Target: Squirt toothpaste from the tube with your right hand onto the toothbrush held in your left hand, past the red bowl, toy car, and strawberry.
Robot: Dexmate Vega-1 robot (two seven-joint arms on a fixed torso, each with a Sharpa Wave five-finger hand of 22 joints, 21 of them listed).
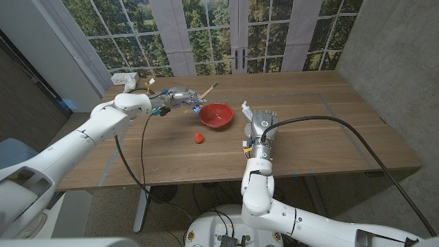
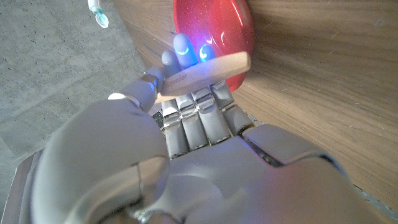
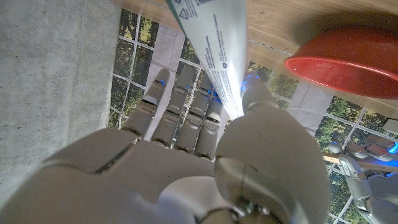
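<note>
The left hand (image 1: 177, 98) is pinching the toothbrush (image 1: 208, 89) in curled fingers, bowl (image 1: 216, 114) just beyond; the right hand (image 1: 260, 124) is clasping the toothpaste tube (image 3: 214, 43) between thumb and fingers.

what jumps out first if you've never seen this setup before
The red bowl stands out mid-table, with a small strawberry on the wood just in front of it. To either side, the left hand holds a wooden toothbrush up behind the bowl, while the right hand grips a toothpaste tube.
</note>
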